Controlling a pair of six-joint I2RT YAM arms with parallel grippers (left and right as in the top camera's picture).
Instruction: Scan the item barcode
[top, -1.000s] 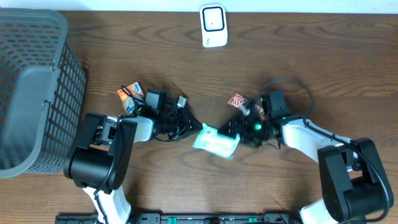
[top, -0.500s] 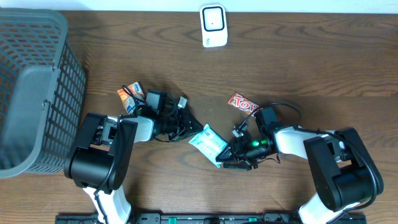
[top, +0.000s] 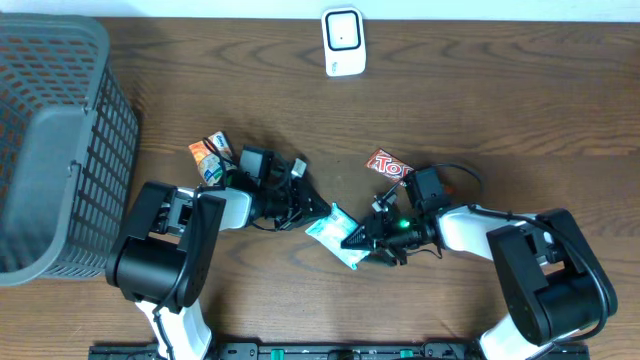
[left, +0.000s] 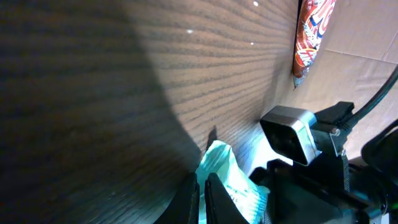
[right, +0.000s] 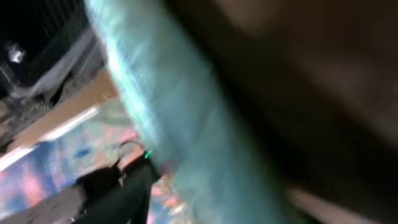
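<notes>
Left gripper pinched closed on a corner of the teal packet, low over the table front-centre, right gripper at its other edge with grip unclear, so likely handover step; next needs a firm hold, then barcode turned to the scanner.

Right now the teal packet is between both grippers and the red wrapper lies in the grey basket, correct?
No: the overhead view shows the red wrapper on the table, not in the grey basket. The teal packet part is right.
</notes>
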